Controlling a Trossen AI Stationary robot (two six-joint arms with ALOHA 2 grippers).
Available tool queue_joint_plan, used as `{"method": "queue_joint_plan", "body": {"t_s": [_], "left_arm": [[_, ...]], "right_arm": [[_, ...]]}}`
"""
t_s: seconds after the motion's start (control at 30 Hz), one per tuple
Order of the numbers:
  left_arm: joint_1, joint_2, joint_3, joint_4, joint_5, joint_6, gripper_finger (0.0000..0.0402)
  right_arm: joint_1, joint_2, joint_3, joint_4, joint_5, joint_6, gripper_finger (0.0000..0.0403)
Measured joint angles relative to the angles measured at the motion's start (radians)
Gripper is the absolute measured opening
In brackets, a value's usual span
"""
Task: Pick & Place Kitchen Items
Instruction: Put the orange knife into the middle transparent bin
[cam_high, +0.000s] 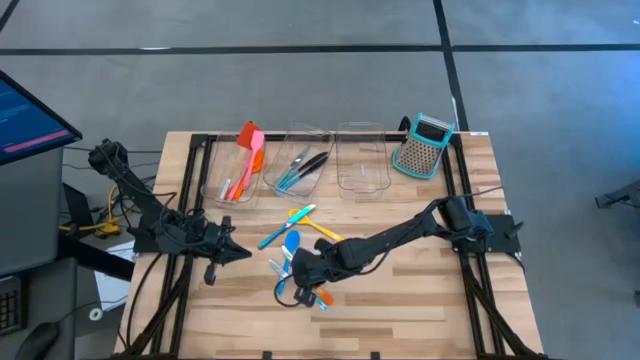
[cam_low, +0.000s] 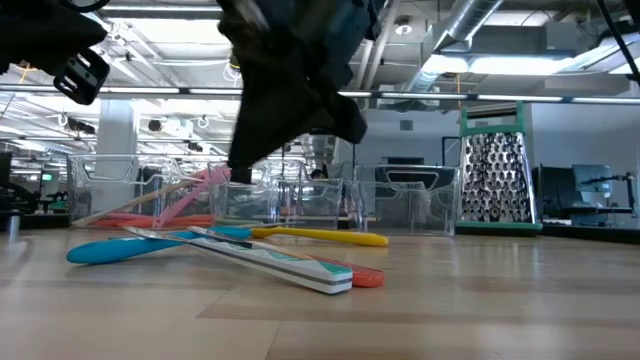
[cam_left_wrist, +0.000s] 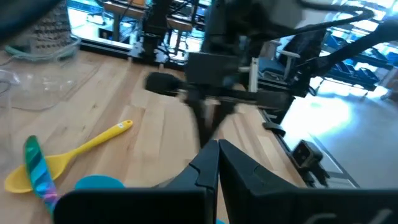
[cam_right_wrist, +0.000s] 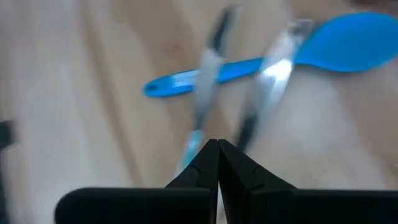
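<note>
- The right arm is stretching across the worktop (cam_high: 420, 300) from its right edge, its right gripper (cam_high: 298, 283) hanging low over the loose utensils, fingers (cam_right_wrist: 208, 163) pressed together and holding nothing
- The left gripper (cam_high: 243, 253) is waiting at the left side, pointing toward the middle, fingers (cam_left_wrist: 205, 165) closed and empty
- A blue spoon (cam_right_wrist: 298, 59), a yellow spoon (cam_left_wrist: 68, 155) and other utensils are lying on the wood near the front; more are lying in the left bin (cam_high: 215, 165) and the middle bin (cam_high: 322, 180)

Overhead, table-level, two close wrist views
</note>
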Motion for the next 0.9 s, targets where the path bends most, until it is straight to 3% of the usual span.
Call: {"method": "queue_joint_plan", "body": {"t_s": [0.07,0.23,0.43,0.6,0.9], "left_arm": [[0.0,0.0,0.0,0.0,0.016,0.0,0.0002],[0.0,0.0,0.0,0.001,0.022,-0.001,0.0002],[0.0,0.0,0.0,0.002,0.022,-0.001,0.0002],[0.0,0.0,0.0,0.002,0.022,-0.001,0.0002],[0.0,0.0,0.0,0.003,0.022,-0.001,0.0002]], "right_arm": [[-0.014,0.001,0.0,-0.033,0.02,0.03,0.0],[-0.056,0.001,0.0,-0.064,-0.076,0.059,0.0],[-0.083,0.001,0.0,-0.062,-0.083,0.033,0.0015],[-0.087,0.009,0.0,-0.053,-0.085,-0.054,0.0068],[-0.094,0.052,-0.004,-0.018,-0.085,-0.043,0.0179]]}}
